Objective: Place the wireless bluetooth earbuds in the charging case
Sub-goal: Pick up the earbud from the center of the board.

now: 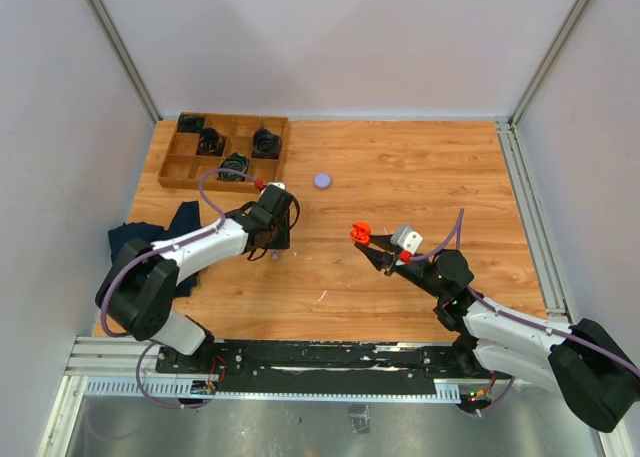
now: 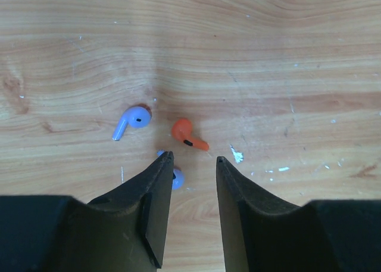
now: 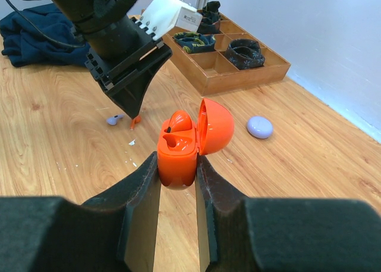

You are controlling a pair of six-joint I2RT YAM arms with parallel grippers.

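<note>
My right gripper point(image 3: 177, 166) is shut on an open orange charging case point(image 3: 177, 156), held above the table with its lid point(image 3: 215, 125) hinged back. One orange earbud point(image 3: 181, 122) sits in it; the other socket is empty. The case shows in the top view point(image 1: 360, 232). My left gripper point(image 2: 195, 159) is open, pointing down just above the table. A loose orange earbud point(image 2: 188, 135) lies just beyond its fingertips. A purple earbud point(image 2: 132, 120) lies to the left. Another purple earbud point(image 2: 177, 178) is partly hidden by the left finger.
A closed purple round case point(image 1: 322, 180) lies on the table, also in the right wrist view point(image 3: 259, 127). A wooden compartment tray point(image 1: 172, 167) with rolled-up dark patterned cloths stands at the back left. A dark blue cloth point(image 1: 140, 239) lies at the left edge.
</note>
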